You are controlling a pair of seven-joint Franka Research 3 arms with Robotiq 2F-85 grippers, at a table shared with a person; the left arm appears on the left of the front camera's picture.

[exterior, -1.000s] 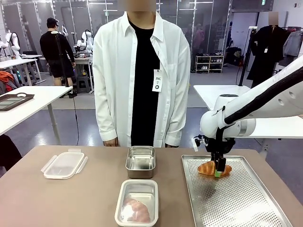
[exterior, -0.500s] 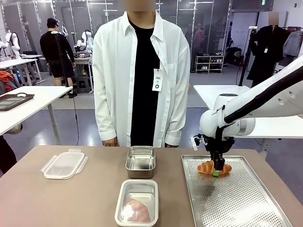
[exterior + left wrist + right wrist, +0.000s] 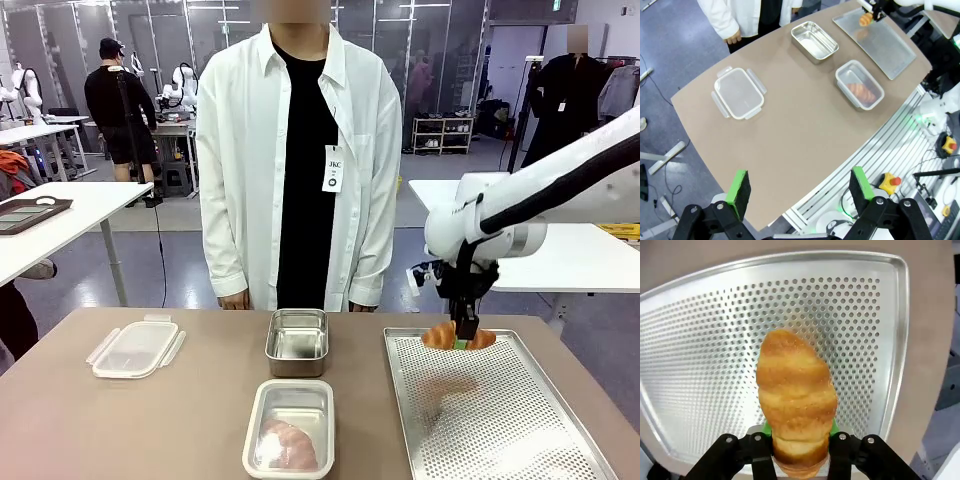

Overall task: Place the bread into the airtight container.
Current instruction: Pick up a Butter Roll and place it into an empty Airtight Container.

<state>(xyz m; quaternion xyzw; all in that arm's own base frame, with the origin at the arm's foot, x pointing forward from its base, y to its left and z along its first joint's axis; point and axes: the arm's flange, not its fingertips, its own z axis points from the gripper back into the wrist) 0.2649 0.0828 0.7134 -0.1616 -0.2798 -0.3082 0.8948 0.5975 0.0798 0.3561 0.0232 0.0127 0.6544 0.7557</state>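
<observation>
A golden croissant-shaped bread [image 3: 440,336] hangs a little above the perforated metal tray [image 3: 500,430] at the right, with my right gripper [image 3: 463,335] shut on it. In the right wrist view the bread [image 3: 796,385] sits between the green pads of that gripper [image 3: 797,440], over the tray [image 3: 865,315]. The clear airtight container [image 3: 254,430] stands at the front centre with another bread inside. My left gripper [image 3: 799,180] is open, high above the table's left front edge; from there I see the container [image 3: 841,75] and the held bread [image 3: 866,19].
An empty steel pan [image 3: 297,314] stands behind the container. A clear lid with latches [image 3: 135,347] lies at the left of the table. A person in a white coat stands at the far edge, hands down at their sides.
My right gripper closed on the bread and lifted it off the tray; the arm has risen slightly. Nothing else moved.
</observation>
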